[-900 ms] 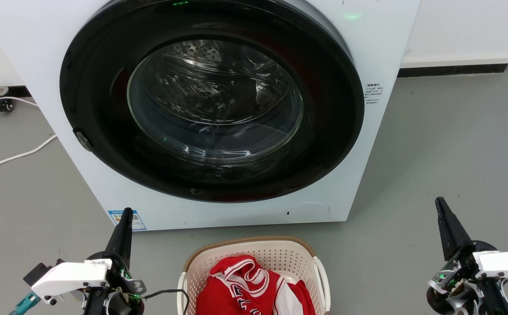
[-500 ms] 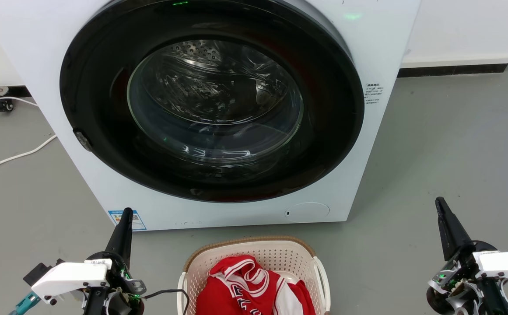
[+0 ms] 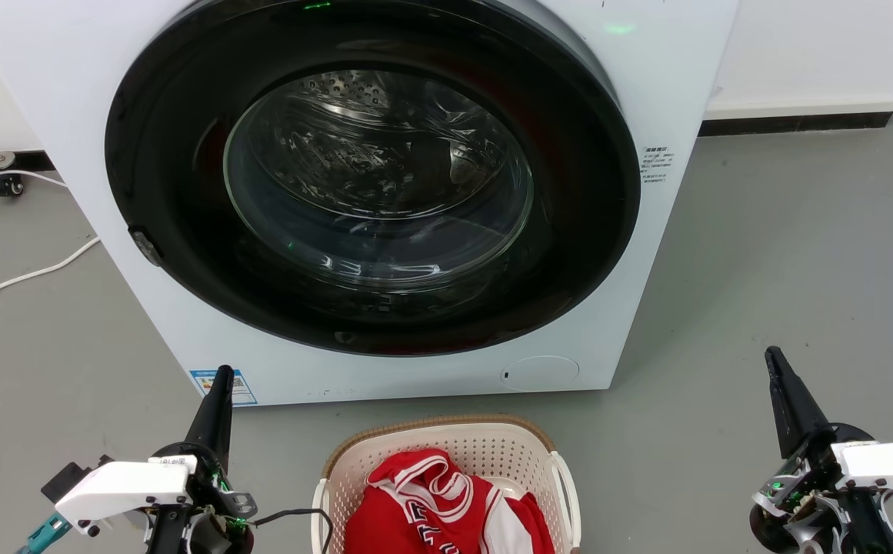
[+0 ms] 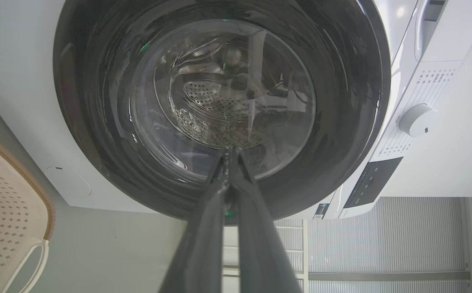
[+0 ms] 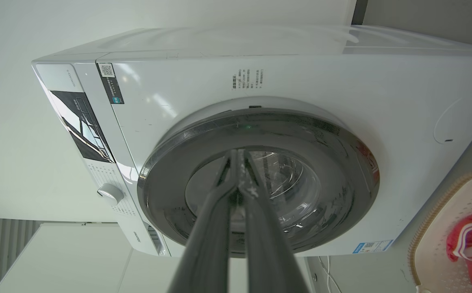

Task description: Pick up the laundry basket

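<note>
The laundry basket (image 3: 492, 444) sits on the floor at the bottom centre of the head view, cream-white and perforated with a brown rim and white loop handles, holding a red and white garment (image 3: 434, 504). A corner of the basket (image 4: 12, 211) lies at the left edge of the left wrist view, and the basket (image 5: 435, 244) lies at the right edge of the right wrist view. My left gripper (image 3: 222, 375) stands shut to the basket's left, apart from it. My right gripper (image 3: 771, 355) stands shut far to its right. Both hold nothing and point at the washer.
A white front-loading washer (image 3: 384, 192) with a closed dark round door stands just behind the basket. A white cable (image 3: 23, 273) runs across the grey floor at the left. Bare floor lies to the right of the washer, up to a white wall base (image 3: 800, 104).
</note>
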Controlling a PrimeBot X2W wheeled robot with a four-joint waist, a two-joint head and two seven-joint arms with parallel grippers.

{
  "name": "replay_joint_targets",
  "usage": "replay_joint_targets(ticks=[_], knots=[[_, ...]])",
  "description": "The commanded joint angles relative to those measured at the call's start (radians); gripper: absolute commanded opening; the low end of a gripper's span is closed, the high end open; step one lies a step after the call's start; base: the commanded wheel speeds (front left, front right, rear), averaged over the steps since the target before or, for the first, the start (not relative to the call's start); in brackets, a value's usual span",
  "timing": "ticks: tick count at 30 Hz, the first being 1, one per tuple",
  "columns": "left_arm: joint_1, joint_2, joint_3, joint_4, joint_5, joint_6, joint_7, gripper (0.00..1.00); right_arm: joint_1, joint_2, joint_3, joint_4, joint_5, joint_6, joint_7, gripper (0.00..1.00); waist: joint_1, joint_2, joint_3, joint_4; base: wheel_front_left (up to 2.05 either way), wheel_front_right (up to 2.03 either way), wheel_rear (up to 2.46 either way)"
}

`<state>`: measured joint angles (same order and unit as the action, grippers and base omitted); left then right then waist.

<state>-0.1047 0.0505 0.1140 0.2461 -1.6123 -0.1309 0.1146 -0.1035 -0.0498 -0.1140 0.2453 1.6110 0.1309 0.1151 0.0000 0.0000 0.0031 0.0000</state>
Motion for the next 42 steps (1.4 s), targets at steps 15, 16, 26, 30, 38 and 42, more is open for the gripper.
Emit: replay_joint_targets(ticks=[15, 16, 26, 30, 38, 42], knots=[[0.026, -0.003, -0.011, -0.001, 0.073, 0.000, -0.041, 1.00, 0.030, 0.002, 0.004, 0.008, -0.068, 0.000, -0.041, 1.00, 0.0000, 0.0000, 0.001, 0.000, 0.00, 0.00, 0.00], [0.027, -0.003, -0.011, -0.005, 0.089, 0.000, -0.046, 1.00, 0.030, 0.002, 0.003, 0.004, -0.084, 0.000, -0.046, 1.00, 0.0000, 0.0000, 0.002, 0.000, 0.00, 0.00, 0.00], [0.030, -0.002, -0.021, -0.062, 0.269, 0.023, -0.093, 1.00, 0.040, 0.001, 0.018, -0.071, -0.301, 0.000, -0.093, 1.00, 0.0000, 0.0000, 0.005, 0.000, 0.00, 0.00, 0.00], [0.034, -0.002, -0.034, -0.086, 0.347, 0.037, -0.110, 1.00, 0.046, 0.001, 0.029, -0.101, -0.398, 0.000, -0.110, 1.00, 0.0000, 0.0000, 0.007, 0.000, 0.00, 0.00, 0.00], [0.045, -0.002, -0.061, -0.122, 0.499, 0.055, -0.142, 1.00, 0.062, 0.001, 0.061, -0.141, -0.595, 0.000, -0.142, 1.00, 0.0000, 0.0000, 0.008, 0.001, 0.00, 0.00, 0.00], [0.048, -0.001, -0.071, -0.136, 0.564, 0.062, -0.157, 1.00, 0.069, 0.000, 0.072, -0.157, -0.676, 0.000, -0.157, 1.00, 0.0000, 0.0000, 0.008, 0.001, 0.00, 0.00, 0.00]])
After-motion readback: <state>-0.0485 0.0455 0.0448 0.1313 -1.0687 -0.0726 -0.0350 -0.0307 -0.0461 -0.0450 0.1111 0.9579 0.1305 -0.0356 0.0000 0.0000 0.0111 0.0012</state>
